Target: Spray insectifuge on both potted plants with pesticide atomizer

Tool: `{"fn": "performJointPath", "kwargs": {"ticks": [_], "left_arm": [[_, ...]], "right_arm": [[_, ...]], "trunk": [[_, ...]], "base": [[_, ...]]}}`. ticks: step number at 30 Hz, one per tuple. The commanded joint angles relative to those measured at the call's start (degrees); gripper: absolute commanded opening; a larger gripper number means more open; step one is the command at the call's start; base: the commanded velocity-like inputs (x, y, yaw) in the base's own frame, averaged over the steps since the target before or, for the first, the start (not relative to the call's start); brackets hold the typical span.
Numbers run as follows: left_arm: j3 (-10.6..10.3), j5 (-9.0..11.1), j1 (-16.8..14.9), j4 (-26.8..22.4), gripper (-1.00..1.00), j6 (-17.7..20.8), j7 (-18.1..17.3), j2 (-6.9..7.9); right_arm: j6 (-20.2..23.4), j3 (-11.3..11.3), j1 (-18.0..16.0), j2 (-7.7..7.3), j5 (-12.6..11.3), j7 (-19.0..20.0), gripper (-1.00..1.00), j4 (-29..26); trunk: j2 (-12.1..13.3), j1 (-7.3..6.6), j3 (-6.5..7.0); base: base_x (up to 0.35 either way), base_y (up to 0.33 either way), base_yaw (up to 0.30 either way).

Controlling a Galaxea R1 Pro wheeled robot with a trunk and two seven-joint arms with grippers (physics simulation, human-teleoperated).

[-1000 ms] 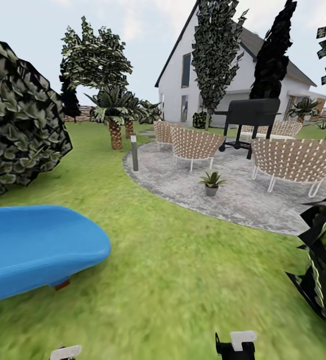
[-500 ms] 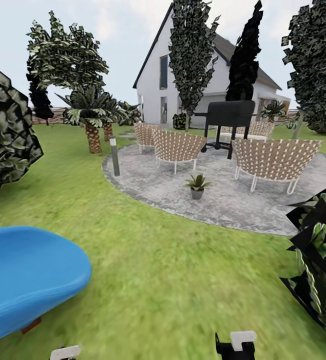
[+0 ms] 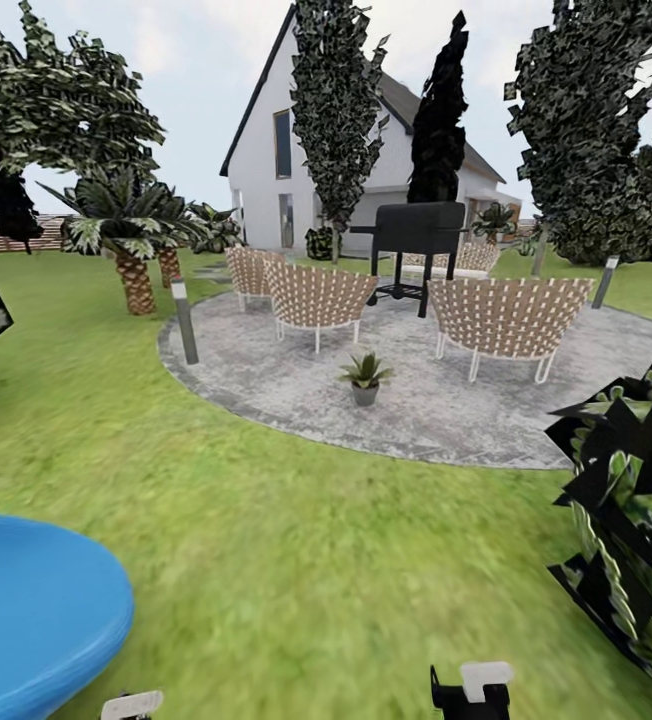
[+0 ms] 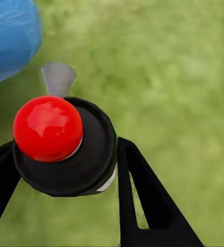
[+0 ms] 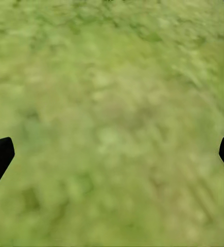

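The left gripper pinches what seems to be the pesticide atomizer, the right gripper hangs spread over lawn, so spraying comes next, needing a drive to the potted plant on the patio.

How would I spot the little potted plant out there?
Find the round grey stone patio before the white house. The potted plant stands near its front edge, ahead of the woven chairs: a low spiky green rosette in a small grey pot, far shorter than the chairs.
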Motion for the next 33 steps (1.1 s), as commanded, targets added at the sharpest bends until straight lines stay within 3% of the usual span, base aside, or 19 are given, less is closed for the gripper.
{"fn": "performJointPath", "kwargs": {"ticks": [1,23,33], "left_arm": [[-0.42,0.60,-0.02,0.02,-1.00,-0.15,-0.18,0.02],[-0.41,0.60,-0.02,0.02,-1.00,-0.22,-0.18,0.04],[-0.41,0.60,-0.02,0.02,-1.00,-0.19,-0.19,0.10]], "right_arm": [[-0.06,-0.17,-0.05,0.02,0.62,-0.48,1.00,0.07],[-0.06,-0.12,-0.05,0.02,0.61,-0.50,1.00,0.02],[-0.06,-0.12,-0.05,-0.06,0.69,-0.28,1.00,0.01]], "trunk": [[-0.02,0.02,-0.06],[-0.02,0.02,-0.06],[-0.02,0.02,-0.06]], "base": [[0.337,0.005,-0.256],[0.338,0.000,-0.259],[0.338,0.000,-0.040]]}}
